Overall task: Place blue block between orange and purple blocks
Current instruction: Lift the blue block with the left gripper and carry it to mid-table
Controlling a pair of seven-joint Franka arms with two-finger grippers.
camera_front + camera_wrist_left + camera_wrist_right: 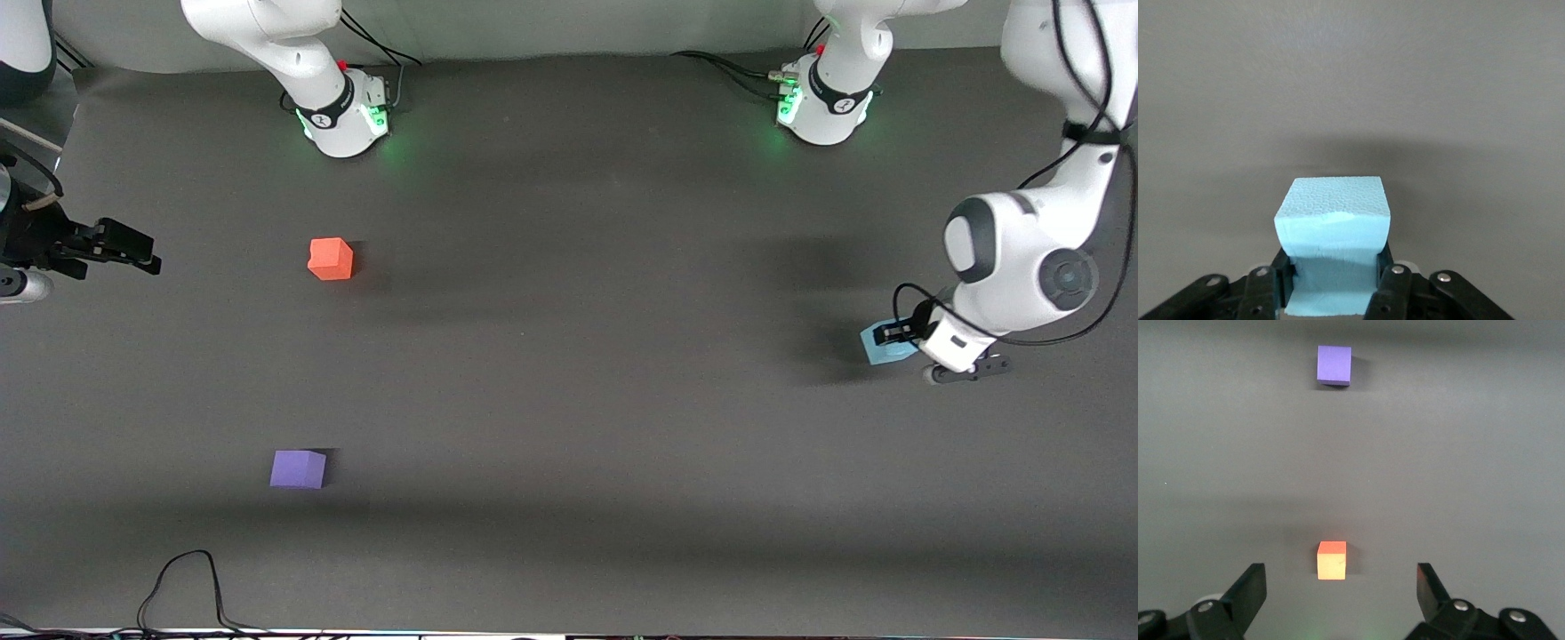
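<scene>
Two foam cubes are on the dark table [569, 400], and a third is held above it. The blue block [882, 349] is above the left arm's end of the table, and the left gripper [892, 334] has its two fingers [1389, 283] closed on the lower sides of it; the left wrist view shows the foam pressed in a little where they pinch. The orange block [331, 259] and the purple block [298, 468] are toward the right arm's end, well apart from each other, the purple one nearer to the front camera. The blue block is well apart from both. The right gripper [111, 249] waits at the edge of the table at its own end, with fingers [1248, 593] spread wide and nothing between them.
</scene>
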